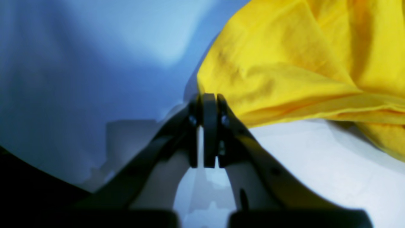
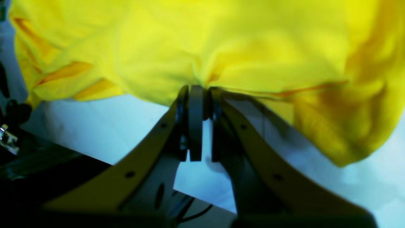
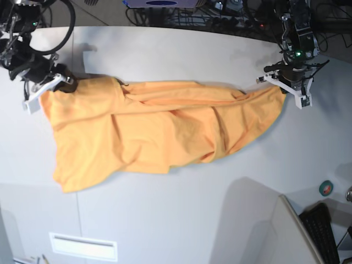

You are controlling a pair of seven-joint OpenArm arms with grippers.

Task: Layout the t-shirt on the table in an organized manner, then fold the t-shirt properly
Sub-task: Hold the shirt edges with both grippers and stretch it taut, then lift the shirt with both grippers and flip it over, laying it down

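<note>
Left wrist view: no writing or label can be read. One t-shirt (image 1: 303,60), bright yellow here, bunched in soft folds with faint dark smudges near the edge closest to the tool. The left tool (image 1: 208,133) has its jaws pressed together, pinching the shirt's edge at their tips. The cloth fans out from that pinch over the pale worktop (image 1: 316,164), which lies below the shirt.

Right wrist view: again no readable text. The same t-shirt (image 2: 196,41) fills the upper part, creased, with darker orange folds. The right tool (image 2: 197,123) is closed narrow, its tips gripping the shirt's lower hem. The worktop (image 2: 95,126) shows below the shirt, on both sides of the tool.

Base view: one t-shirt (image 3: 159,129), orange-yellow, stretched lengthwise between two tools and wrinkled in long ridges, its held edge lifted above the worktop (image 3: 176,214). The right tool (image 3: 52,88) holds one end of the shirt; the left tool (image 3: 280,82) holds the opposite end. The end by the right tool spreads wider, a lobe trailing toward the near edge. A small round green object (image 3: 326,188) sits on the worktop well apart from the shirt; nothing on it is legible.
</note>
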